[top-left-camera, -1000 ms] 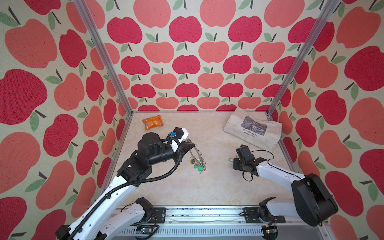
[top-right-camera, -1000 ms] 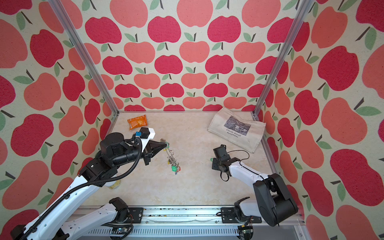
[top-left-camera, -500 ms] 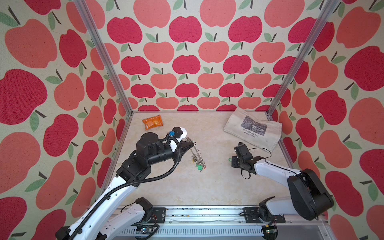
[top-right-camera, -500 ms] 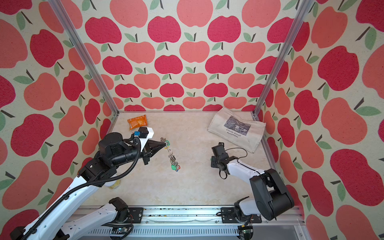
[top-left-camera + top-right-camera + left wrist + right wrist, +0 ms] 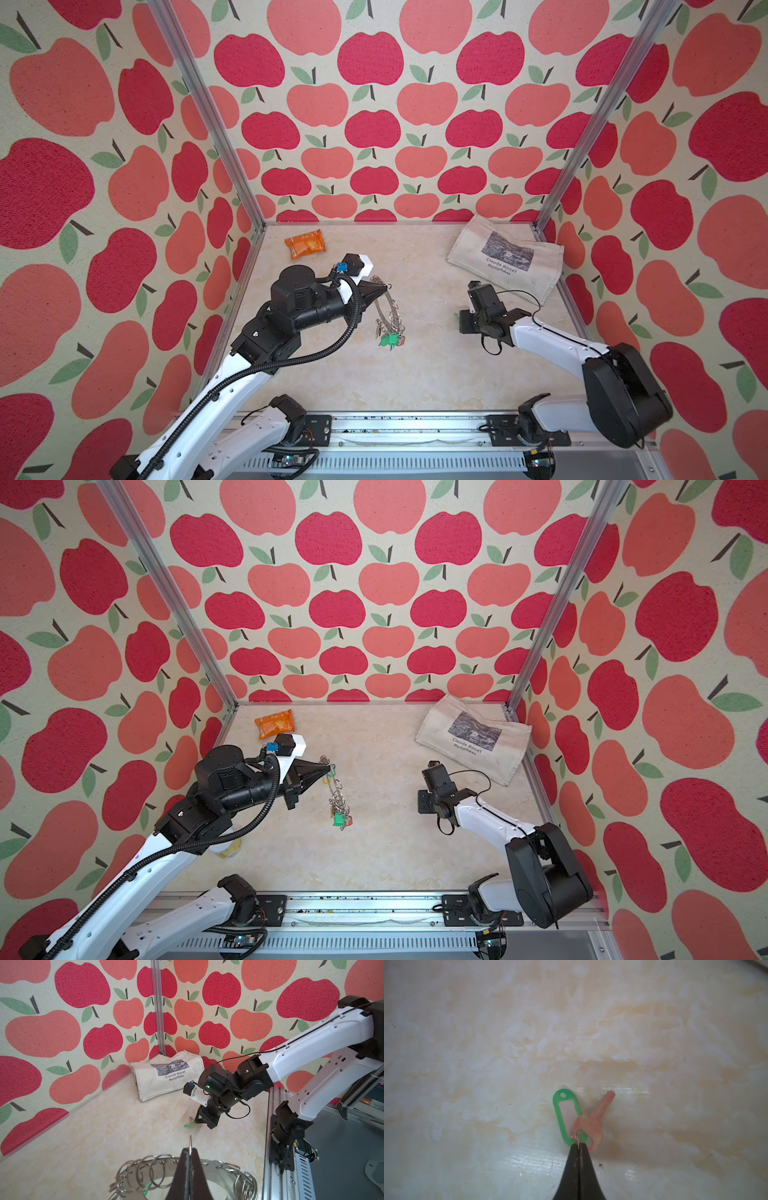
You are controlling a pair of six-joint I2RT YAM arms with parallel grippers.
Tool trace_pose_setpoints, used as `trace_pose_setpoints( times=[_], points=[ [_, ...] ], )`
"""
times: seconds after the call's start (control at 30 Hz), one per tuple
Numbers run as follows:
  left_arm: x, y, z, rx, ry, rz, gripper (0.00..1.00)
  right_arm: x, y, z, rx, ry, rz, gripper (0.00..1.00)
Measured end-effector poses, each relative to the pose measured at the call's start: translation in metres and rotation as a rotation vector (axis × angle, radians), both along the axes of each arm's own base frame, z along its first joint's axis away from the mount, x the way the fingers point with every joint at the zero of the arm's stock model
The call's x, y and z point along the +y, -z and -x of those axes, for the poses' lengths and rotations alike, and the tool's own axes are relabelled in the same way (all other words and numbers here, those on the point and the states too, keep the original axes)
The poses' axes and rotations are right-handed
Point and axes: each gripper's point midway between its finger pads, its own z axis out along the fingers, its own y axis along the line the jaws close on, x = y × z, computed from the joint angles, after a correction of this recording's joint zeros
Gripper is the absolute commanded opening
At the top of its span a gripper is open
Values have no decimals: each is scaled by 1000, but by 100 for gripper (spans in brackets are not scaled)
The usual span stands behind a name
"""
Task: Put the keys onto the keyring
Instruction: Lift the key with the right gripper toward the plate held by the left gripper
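Left gripper (image 5: 189, 1152) is clamped shut on the rim of the keyring (image 5: 220, 1169), holding it raised and tilted, we reckon to present its wire rings to the other arm. Tagged keys (image 5: 390, 340) already hang from its low end. Right gripper (image 5: 578, 1148) is pinched together on the thin wire loop joining a coppery key (image 5: 593, 1124) and its green tag (image 5: 564, 1109). Both lie flat on the table (image 5: 488, 1043), well apart from the keyring; a loop grip probably keeps that loop leading for threading.

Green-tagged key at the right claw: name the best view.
Right wrist: key and green tag close up, right claw pinching them. Left wrist shows just a sliver of tag; top views almost nothing.
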Motion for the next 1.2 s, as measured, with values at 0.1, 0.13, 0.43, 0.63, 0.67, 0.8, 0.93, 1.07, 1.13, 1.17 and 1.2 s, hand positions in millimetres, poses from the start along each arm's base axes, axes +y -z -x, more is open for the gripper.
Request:
trace_pose_setpoints(
  times=[0.1,0.13,0.43,0.63,0.67,0.8,0.93,1.07,1.13,1.17,1.2],
  points=[
    [0,-1,1,-1,3,2,0,44,-17,13,33,-207,-71,0],
    [0,-1,1,-2,4,2,0,57,-20,20,48,-271,-88,0],
    [7,-6,11,-19,2,6,0,133,-15,117,311,-772,-237,0],
    [12,2,13,-12,-7,-31,0,140,-39,136,296,-899,-337,0],
    [12,5,13,-10,-8,-39,0,141,-48,138,272,-921,-357,0],
    [15,12,12,6,-13,-64,0,145,-76,143,214,-984,-423,0],
    [16,17,10,20,-20,-78,0,148,-67,146,292,-1004,-433,0],
    [17,18,9,23,-26,-82,0,143,-41,152,408,-986,-407,0],
    [19,18,9,19,-27,-91,0,138,-28,150,454,-960,-384,0],
    [20,19,9,23,-30,-97,0,135,-21,148,477,-940,-366,0],
    [20,20,9,23,-33,-101,0,132,-14,146,491,-923,-349,0]
  ],
)
